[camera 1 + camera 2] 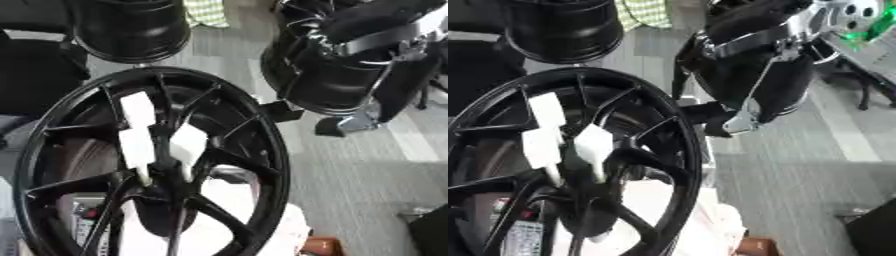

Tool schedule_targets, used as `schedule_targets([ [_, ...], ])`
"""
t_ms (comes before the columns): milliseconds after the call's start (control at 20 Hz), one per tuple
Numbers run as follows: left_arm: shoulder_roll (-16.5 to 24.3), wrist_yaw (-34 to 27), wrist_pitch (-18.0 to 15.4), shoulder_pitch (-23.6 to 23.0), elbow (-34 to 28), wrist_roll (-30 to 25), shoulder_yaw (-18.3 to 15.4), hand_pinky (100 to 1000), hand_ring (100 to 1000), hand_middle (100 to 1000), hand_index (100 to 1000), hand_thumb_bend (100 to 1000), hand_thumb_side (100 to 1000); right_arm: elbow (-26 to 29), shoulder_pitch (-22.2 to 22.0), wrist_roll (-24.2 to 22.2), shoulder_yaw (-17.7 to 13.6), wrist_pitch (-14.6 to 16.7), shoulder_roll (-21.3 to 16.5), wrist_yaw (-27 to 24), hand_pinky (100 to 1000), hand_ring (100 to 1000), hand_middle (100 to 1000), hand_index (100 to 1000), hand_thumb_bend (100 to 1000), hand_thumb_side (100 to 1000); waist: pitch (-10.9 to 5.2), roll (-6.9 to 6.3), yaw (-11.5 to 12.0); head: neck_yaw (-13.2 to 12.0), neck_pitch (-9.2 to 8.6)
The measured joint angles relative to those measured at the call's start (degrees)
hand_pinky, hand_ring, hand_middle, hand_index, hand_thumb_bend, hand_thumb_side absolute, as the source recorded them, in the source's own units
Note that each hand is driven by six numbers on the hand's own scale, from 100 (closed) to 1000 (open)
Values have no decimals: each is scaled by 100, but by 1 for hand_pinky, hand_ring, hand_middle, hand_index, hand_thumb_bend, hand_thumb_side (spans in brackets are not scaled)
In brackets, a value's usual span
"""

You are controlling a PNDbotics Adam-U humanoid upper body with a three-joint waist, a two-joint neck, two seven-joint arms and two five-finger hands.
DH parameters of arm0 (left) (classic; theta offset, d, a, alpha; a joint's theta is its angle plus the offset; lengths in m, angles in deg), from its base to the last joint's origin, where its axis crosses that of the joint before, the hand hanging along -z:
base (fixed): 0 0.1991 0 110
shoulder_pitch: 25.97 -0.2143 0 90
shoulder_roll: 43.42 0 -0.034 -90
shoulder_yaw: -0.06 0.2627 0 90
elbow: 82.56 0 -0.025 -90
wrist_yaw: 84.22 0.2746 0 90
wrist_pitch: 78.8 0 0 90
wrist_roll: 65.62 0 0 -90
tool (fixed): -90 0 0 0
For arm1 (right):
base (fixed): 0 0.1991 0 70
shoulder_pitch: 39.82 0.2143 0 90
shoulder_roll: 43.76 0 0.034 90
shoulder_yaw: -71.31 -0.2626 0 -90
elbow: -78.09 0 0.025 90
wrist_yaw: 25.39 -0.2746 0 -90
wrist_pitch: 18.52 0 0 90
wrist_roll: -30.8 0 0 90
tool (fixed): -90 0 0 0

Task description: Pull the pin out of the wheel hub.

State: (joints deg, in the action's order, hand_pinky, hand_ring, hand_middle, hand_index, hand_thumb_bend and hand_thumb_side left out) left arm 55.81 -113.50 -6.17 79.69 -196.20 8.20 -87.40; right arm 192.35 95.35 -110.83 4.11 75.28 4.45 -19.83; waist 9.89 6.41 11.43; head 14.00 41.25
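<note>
The black spoked wheel hub (262, 165) fills the lower left of the frame, standing tilted. At its centre, white tagged pins (138, 147) sit in the hub, one beside another (188, 142). A second black wheel (131, 30) stands at upper left. At upper right the robot's right hand (750, 75) hangs by the rim; its fingers cannot be told.
</note>
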Motion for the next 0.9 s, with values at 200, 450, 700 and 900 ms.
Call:
schedule_targets([
  [200, 0, -19, -90, 3, 0, 148, -94, 794, 722, 761, 820, 100, 589, 0, 74, 32, 145, -215, 209, 163, 915, 885, 777, 818, 291, 448, 2, 4, 77, 108, 49],
  [450, 1, -21, -120, 63, 0, 217, -133, 794, 721, 760, 820, 100, 590, 0, 130, 148, 248, -382, 398, 293, 914, 884, 776, 818, 254, 450, 60, 76, 163, 190, 54],
  [700, 1, -20, -109, 148, 0, 205, -133, 794, 719, 759, 819, 100, 591, 0, 172, 248, 301, -526, 544, 387, 911, 884, 774, 818, 293, 439, 154, 159, 276, 270, 51],
  [900, 1, -10, -90, 198, 0, 184, -132, 794, 719, 759, 819, 100, 593, 0, 161, 371, 302, -711, 637, 429, 910, 887, 776, 822, 309, 432, 218, 227, 350, 334, 49],
])
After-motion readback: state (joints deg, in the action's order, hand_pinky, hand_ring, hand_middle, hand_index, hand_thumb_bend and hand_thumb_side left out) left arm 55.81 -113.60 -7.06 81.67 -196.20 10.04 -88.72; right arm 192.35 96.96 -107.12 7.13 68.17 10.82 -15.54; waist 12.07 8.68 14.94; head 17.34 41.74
